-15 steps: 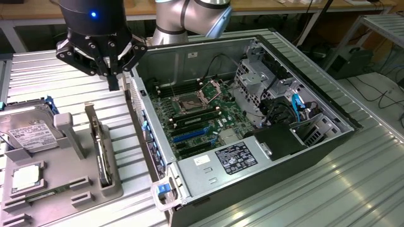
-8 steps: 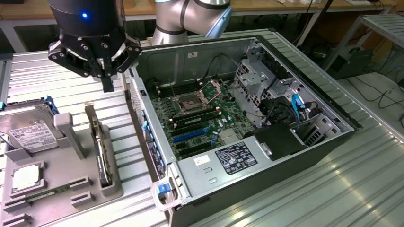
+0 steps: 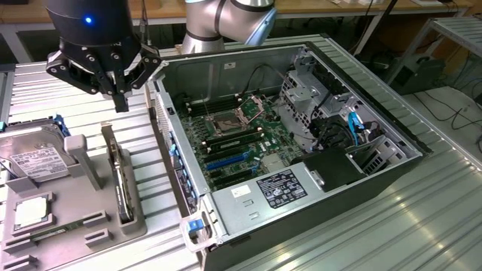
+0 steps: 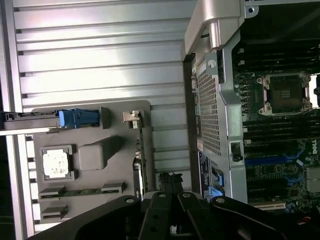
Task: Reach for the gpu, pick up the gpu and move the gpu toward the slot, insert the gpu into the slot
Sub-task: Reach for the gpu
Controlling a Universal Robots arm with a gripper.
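The gpu is a thin dark card standing on edge in a grey holder tray, at the exterior view's left of the open computer case. My gripper hangs above the far end of the gpu, well clear of it, with its fingers shut and nothing between them. In the wrist view the shut gripper sits just off the end of the gpu. The slot is a bright-blue strip on the motherboard inside the case, and the wrist view shows the slot too.
The tray also holds a hard drive with a white label, a processor chip and a green memory stick. The case wall rises between the tray and the motherboard. A power supply and a drive cage crowd the case.
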